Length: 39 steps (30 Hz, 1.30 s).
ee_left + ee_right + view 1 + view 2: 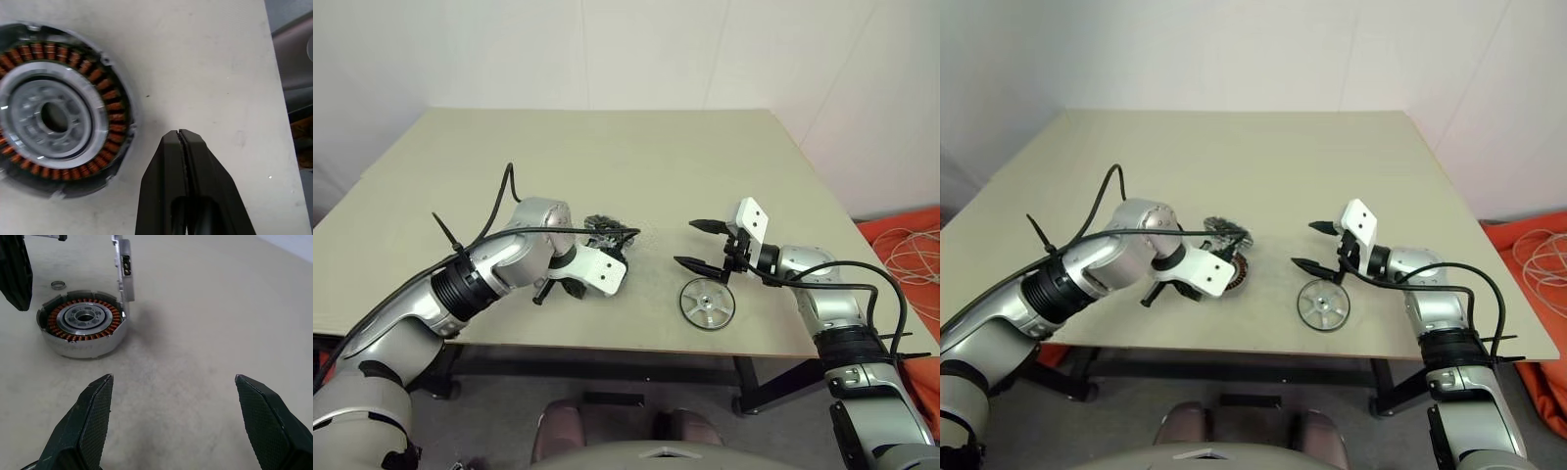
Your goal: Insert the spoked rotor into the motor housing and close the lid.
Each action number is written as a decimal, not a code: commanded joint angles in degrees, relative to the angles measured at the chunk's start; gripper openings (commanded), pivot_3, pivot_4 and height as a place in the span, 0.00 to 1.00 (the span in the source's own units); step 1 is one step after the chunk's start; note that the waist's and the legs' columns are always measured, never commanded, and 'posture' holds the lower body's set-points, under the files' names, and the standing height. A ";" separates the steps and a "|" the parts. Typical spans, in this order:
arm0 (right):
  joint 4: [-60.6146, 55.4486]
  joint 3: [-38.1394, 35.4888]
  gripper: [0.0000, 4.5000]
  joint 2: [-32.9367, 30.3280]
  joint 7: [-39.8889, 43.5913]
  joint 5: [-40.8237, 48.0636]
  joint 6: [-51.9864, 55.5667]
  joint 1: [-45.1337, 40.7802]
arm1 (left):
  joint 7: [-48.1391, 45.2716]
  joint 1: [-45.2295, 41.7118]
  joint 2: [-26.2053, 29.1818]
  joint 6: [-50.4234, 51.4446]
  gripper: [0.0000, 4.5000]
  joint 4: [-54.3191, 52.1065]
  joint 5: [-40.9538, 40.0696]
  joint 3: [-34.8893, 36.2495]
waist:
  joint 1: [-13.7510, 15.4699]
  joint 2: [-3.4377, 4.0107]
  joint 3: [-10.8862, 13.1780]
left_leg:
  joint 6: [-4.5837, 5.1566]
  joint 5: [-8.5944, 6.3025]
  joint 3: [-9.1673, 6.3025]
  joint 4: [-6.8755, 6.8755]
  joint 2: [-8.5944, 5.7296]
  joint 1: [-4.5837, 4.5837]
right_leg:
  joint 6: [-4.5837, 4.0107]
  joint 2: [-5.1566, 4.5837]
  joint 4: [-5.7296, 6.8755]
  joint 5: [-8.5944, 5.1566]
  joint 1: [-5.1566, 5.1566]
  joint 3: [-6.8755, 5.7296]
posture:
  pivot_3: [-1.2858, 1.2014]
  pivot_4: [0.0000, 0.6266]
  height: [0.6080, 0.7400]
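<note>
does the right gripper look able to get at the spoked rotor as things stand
Probably yes. The right gripper is open, and the spoked rotor lies flat on the table just beside and below it, with nothing on top. The left gripper is shut over by the motor housing, well clear.

Head pair looking down over the table (636,157); left wrist close above the motor housing (58,117), right wrist low, facing it across the tabletop.
</note>
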 commanded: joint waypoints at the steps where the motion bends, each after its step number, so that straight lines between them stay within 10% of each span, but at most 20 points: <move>1: -0.14 -0.28 1.00 0.15 0.21 0.37 -1.59 -1.37 | 0.98 -0.89 -0.36 -0.34 0.01 -1.57 0.83 1.52 | -0.01 0.00 0.00 | 0.00 0.00 0.00 0.00 -0.01 0.00 | 0.00 0.00 0.00 0.00 0.00 0.00 | 0.52 0.00 1.00; 21: -0.47 -0.19 1.00 0.12 0.45 0.42 -1.53 -1.06 | 3.76 0.11 0.52 3.00 0.01 -7.41 -0.78 5.22 | -0.02 0.00 0.00 | 0.01 0.00 0.00 0.02 0.00 0.01 | 0.01 0.00 0.02 0.00 0.00 0.00 | 0.52 0.00 1.00; 35: -1.33 -0.57 1.00 -0.79 0.93 0.31 -1.51 -0.23 | 2.44 2.58 5.33 13.07 0.94 -15.50 -8.24 12.79 | -0.10 0.01 0.00 | 0.00 0.00 0.00 0.02 0.01 0.02 | 0.00 0.00 0.04 0.00 0.00 0.00 | 0.52 0.00 1.00; 39: -2.09 -0.75 1.00 -1.73 1.22 0.40 -1.04 -0.19 | 4.25 5.54 8.24 23.27 0.99 -19.60 -13.37 19.27 | -0.33 0.02 0.00 | 0.00 0.00 0.01 0.02 0.01 0.03 | 0.00 0.01 0.04 0.00 0.00 0.00 | 0.52 0.00 1.00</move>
